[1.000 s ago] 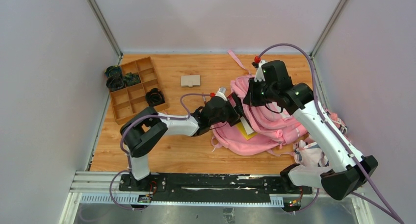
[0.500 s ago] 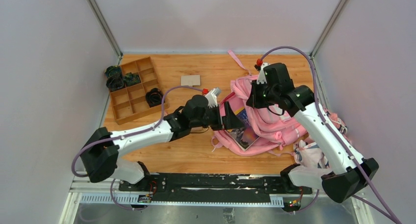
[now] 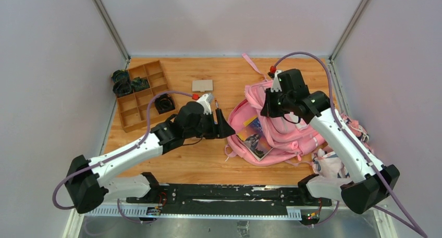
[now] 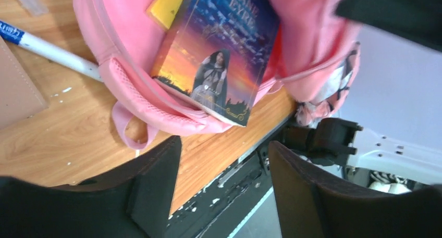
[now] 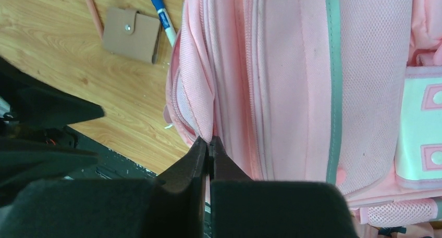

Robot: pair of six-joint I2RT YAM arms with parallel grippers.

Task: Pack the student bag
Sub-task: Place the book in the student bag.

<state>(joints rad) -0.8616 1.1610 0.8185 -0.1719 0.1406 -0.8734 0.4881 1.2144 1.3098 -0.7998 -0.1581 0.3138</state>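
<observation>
The pink student bag (image 3: 284,128) lies on the wooden table at centre right, its mouth facing left. A Jane Eyre book (image 3: 254,140) pokes out of the mouth, with a yellow item (image 4: 167,3) beside it. My left gripper (image 3: 225,127) hovers just left of the bag, open and empty. In the left wrist view the book (image 4: 216,66) lies beyond my left gripper (image 4: 224,147), apart from it. My right gripper (image 3: 267,107) is above the bag's upper edge. In the right wrist view my right gripper (image 5: 209,142) is shut on a fold of the bag (image 5: 292,82) by the zipper opening.
A wooden compartment tray (image 3: 139,96) holding black items stands at the back left. A tan wallet (image 3: 202,85), a blue-capped marker (image 5: 163,17) and a pencil (image 5: 93,10) lie to the left of the bag. A patterned cloth bundle (image 3: 333,162) sits at the front right.
My left arm has pulled back leftward out of the bag's mouth, leaving the book inside. Its jaws have opened and then narrowed a little. The right gripper keeps holding the bag's edge.
</observation>
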